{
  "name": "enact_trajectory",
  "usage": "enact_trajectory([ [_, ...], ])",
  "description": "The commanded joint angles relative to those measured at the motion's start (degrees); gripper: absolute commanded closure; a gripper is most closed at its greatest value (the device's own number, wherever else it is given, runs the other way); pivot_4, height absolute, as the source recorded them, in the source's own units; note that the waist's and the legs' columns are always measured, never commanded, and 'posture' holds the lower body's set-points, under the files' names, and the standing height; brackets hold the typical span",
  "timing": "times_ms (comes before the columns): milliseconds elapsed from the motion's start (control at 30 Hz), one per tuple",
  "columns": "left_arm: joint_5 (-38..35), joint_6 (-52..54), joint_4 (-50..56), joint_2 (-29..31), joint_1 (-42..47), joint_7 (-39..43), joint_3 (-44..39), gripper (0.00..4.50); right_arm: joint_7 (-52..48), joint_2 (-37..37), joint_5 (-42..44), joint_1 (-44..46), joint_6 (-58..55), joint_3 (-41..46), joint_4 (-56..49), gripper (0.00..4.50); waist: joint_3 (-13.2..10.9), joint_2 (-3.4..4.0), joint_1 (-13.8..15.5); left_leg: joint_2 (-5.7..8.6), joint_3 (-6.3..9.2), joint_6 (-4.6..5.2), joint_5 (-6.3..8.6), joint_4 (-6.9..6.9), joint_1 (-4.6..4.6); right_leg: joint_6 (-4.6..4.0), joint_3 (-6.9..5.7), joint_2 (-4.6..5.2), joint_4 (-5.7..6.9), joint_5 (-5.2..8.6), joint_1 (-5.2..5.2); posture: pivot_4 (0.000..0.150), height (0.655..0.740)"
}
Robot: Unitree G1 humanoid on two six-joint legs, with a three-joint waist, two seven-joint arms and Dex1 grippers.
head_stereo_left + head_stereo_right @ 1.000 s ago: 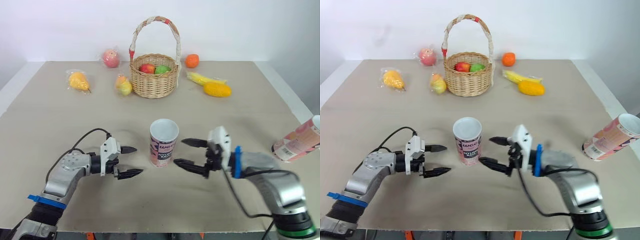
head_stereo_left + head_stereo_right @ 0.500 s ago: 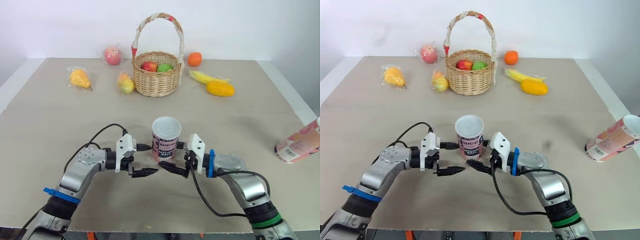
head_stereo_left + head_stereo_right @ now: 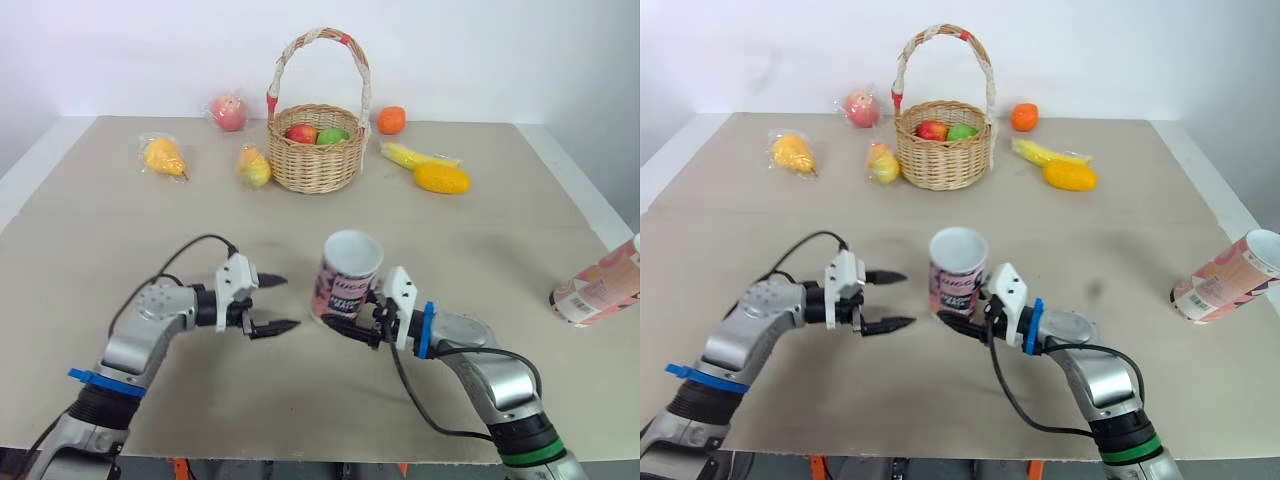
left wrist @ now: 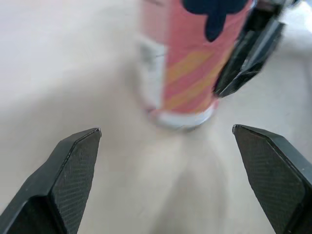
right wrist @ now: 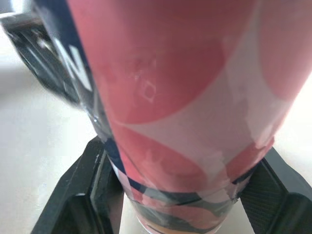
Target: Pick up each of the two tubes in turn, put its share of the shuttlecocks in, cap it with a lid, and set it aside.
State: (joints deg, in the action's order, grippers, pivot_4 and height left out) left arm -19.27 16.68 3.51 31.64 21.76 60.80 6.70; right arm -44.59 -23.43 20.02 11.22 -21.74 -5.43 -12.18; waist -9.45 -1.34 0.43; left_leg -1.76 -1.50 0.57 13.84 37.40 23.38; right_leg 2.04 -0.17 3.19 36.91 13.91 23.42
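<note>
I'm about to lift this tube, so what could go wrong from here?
The right gripper clamps the near tube low, near its base, and the tube leans; it may tip or slip when lifted. The open left gripper sits close beside it and could knock it. The second tube stands upright toward the right side of the table and might be knocked over.

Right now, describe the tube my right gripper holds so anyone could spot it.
From the wicker basket at the far side of the table, come straight towards the robot. The pink tube stands there, mouth up, in the right gripper; the other tube stands upright at the right edge.
</note>
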Motion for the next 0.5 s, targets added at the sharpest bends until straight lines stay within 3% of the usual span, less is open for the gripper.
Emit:
enact_trajectory([
  [33,-1.5,0.8,3.4,-1.4,3.4,-2.8,-1.9,0.0,14.7,4.7,-1.5,1.7,3.3,10.0,-1.0,1.46,0.0,0.01,0.0,0.01,-0.01,-0.01,-0.01,0.05,0.0,0.04,0.03,0.0,0.03,-0.03,0.0,0.15,0.74],
  [233,0.6,-1.4,0.7,-7.9,5.6,-7.1,0.9,0.0,35.4,8.2,-7.5,5.6,4.4,21.3,6.5,1.46,0.0,0.01,0.0,0.17,-0.11,-0.59,-0.34,0.09,-0.02,0.3,0.23,0.09,0.04,-0.34,-0.03,0.15,0.74],
  [500,1.1,-2.2,-1.7,-12.3,8.6,-6.9,3.3,0.0,41.1,7.4,-8.7,5.4,3.8,24.9,9.5,1.46,0.0,0.09,-0.2,0.14,-0.16,-0.58,-0.34,0.04,-0.02,0.23,0.36,0.0,0.07,-0.34,0.04,0.15,0.74],
])
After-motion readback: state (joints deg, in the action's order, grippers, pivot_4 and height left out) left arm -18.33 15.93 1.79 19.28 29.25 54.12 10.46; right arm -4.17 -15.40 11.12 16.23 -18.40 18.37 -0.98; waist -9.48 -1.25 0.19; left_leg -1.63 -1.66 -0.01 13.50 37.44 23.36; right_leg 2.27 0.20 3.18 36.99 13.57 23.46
